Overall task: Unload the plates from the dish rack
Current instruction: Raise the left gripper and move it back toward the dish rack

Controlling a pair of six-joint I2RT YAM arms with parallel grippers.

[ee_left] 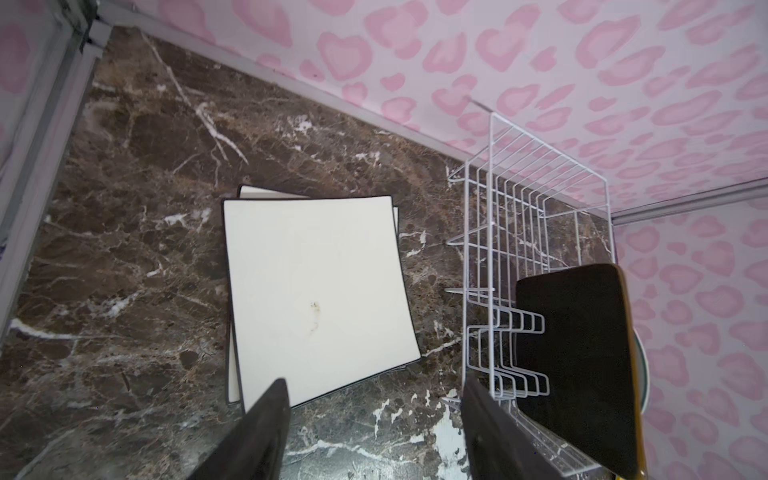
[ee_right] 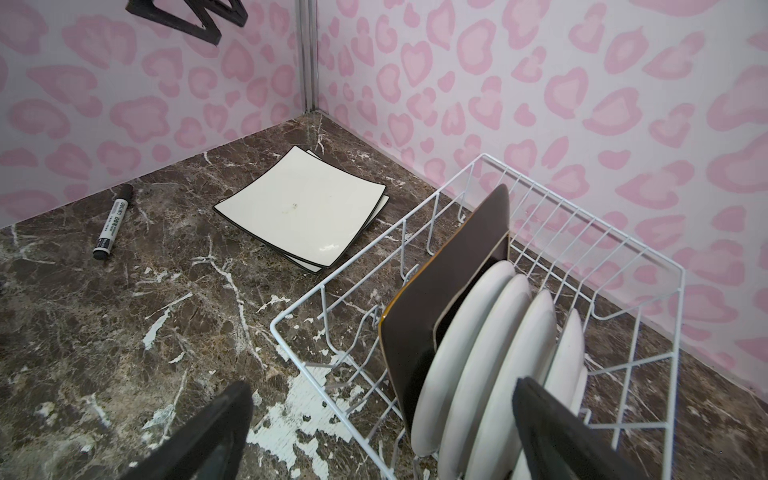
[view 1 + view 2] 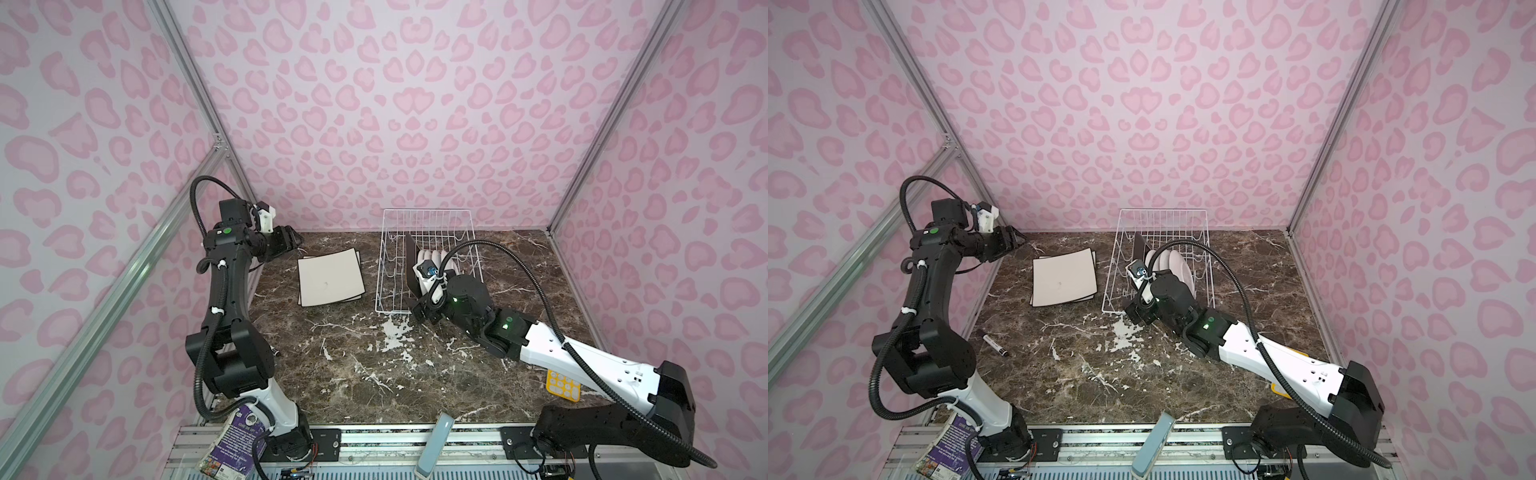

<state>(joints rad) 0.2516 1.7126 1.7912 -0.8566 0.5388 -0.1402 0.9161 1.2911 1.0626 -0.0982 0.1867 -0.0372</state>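
Observation:
The white wire dish rack (image 3: 384, 266) (image 3: 1116, 266) (image 1: 540, 178) (image 2: 582, 232) stands at the back of the marble table. A dark brown square plate (image 3: 410, 259) (image 3: 1139, 249) (image 1: 577, 353) (image 2: 449, 282) stands upright in it. Right of that plate stand several round white plates (image 3: 432, 254) (image 3: 1173, 266) (image 2: 494, 353). Two cream square plates (image 3: 330, 276) (image 3: 1064, 277) (image 1: 320, 291) (image 2: 303, 203) lie stacked flat left of the rack. My left gripper (image 3: 297, 241) (image 3: 1017, 239) (image 1: 374, 382) hovers open and empty, back left of the stack. At the rack's near end my right gripper (image 3: 419, 311) (image 3: 1133, 316) (image 2: 382, 385) is open, holding nothing.
A black marker (image 3: 995, 344) (image 2: 113, 222) lies on the table near the left arm. A yellow item (image 3: 563, 386) sits under the right arm. A grey-blue bar (image 3: 434, 440) and a booklet (image 3: 232, 444) rest at the front rail. Pink patterned walls enclose the table.

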